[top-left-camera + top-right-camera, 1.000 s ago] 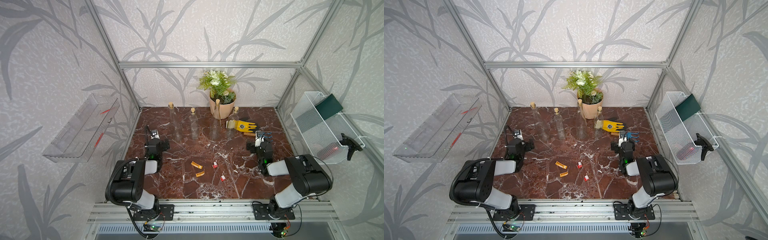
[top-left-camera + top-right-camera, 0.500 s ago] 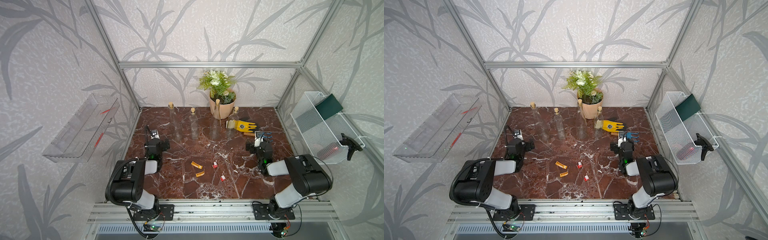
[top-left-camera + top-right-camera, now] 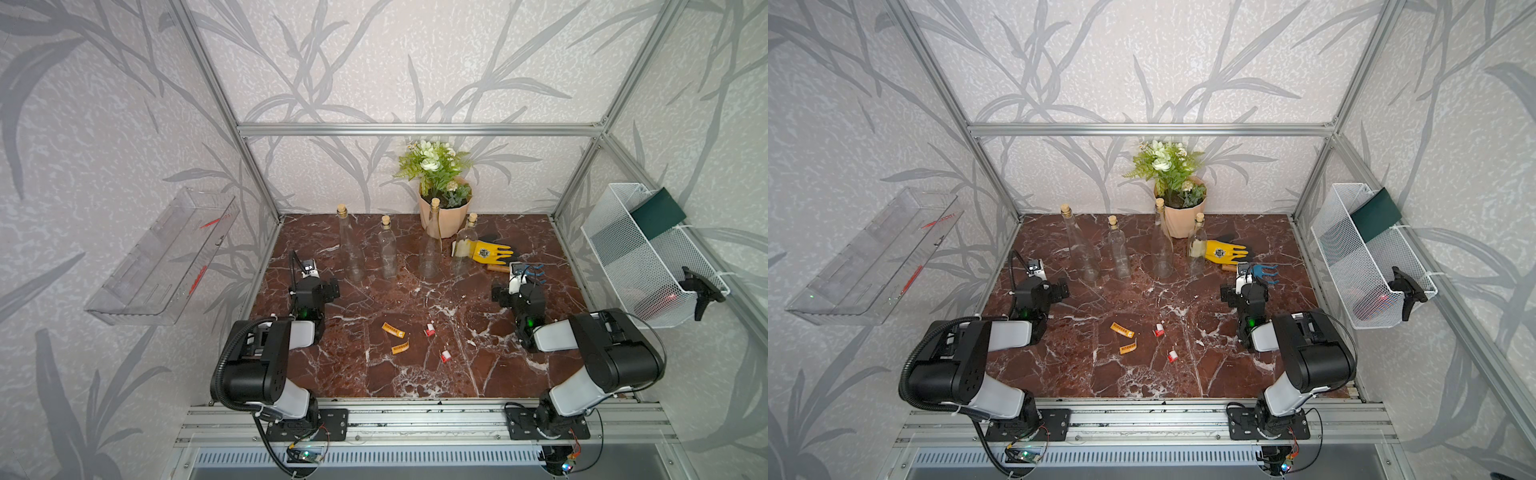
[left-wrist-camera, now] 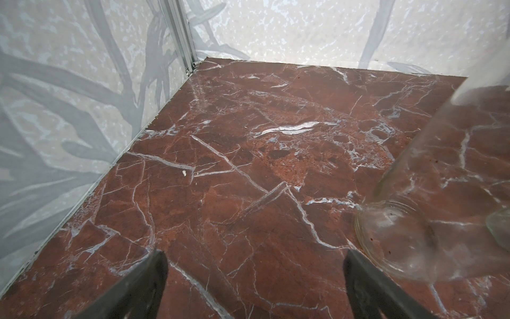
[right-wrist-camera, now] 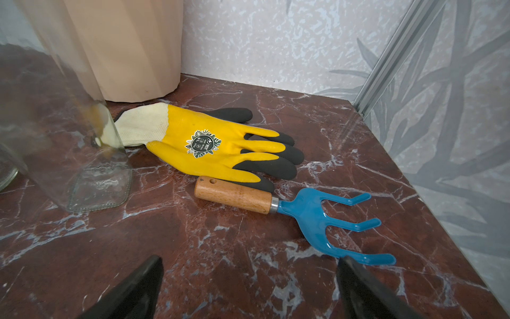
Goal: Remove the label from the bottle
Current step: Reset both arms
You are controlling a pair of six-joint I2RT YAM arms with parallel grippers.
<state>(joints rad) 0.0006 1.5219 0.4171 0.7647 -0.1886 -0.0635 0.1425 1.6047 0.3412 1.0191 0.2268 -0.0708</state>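
In a top view, the left end effector (image 3: 316, 291) and right end effector (image 3: 517, 290) are sitting spread wide, gripping nothing, with the bottle (image 3: 464, 246) standing ahead of the right one. The left wrist view is showing another bottle (image 4: 408, 226) just beside one fingertip. The right wrist view is showing the bottle ahead beside a glove (image 5: 209, 143), a rake (image 5: 309, 212) nearer.

The left end effector (image 4: 255, 255) and right end effector (image 5: 251, 259) are black-fingered, on black arms (image 3: 257, 361) with white shells (image 3: 301, 334).
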